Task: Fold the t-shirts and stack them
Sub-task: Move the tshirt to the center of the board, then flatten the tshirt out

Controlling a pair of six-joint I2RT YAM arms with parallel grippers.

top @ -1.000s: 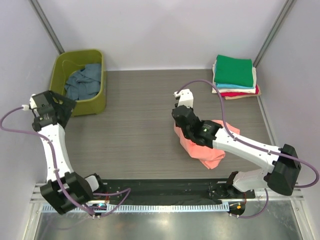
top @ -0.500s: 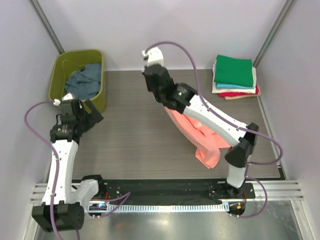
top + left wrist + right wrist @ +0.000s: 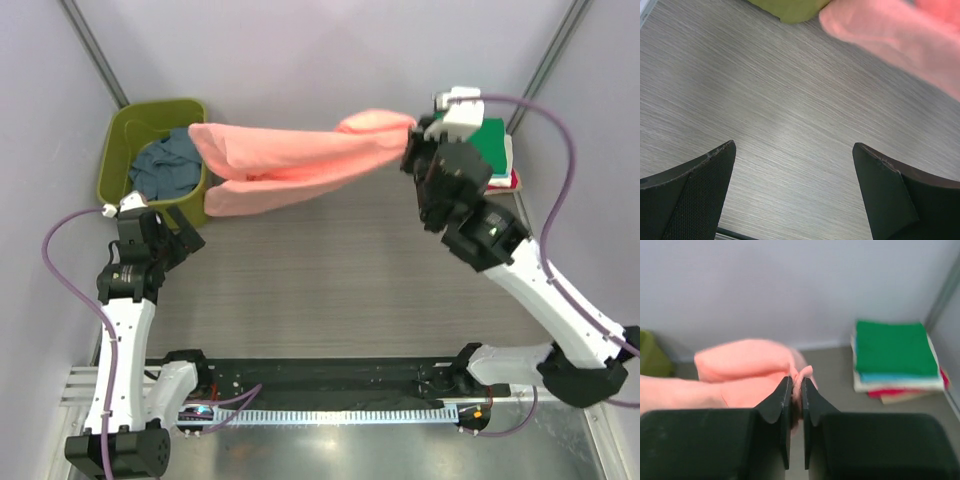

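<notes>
Top external view: a grey wood-grain worktop (image 3: 330, 270) sits between pale lilac walls, with a slanting metal post (image 3: 95, 50) at 11 o'clock and another at 1 o'clock. A black strip and an aluminium rail run along the 6 o'clock edge.

At 10 o'clock stands one olive-green plastic tub (image 3: 155, 105) with one crumpled slate-blue cloth t-shirt (image 3: 160, 170) inside. At 2 o'clock lies one stack of folded t-shirts (image 3: 497, 145), partly hidden behind the right arm.

One salmon-pink soft cloth t-shirt (image 3: 290, 160) hangs in the air above the far half of the worktop. It stretches from the right tool (image 3: 410, 150) at 1 o'clock across to the tub's right rim, and its outline is blurred.

The right wrist view shows what the top view cannot. The right tool's two black fingers (image 3: 785, 405) are pressed together on a pinch of the pink cloth. The stack also shows there in full, with green on top, then teal, cream, red and tan layers. That makes five colours; whether more lie under them I cannot tell.

The left wrist view shows the left tool (image 3: 794, 145) with its two fingers wide apart over bare worktop at 9 o'clock, holding nothing. A pink edge and a corner of the tub show at the top of that view.

There are two arms.
</notes>
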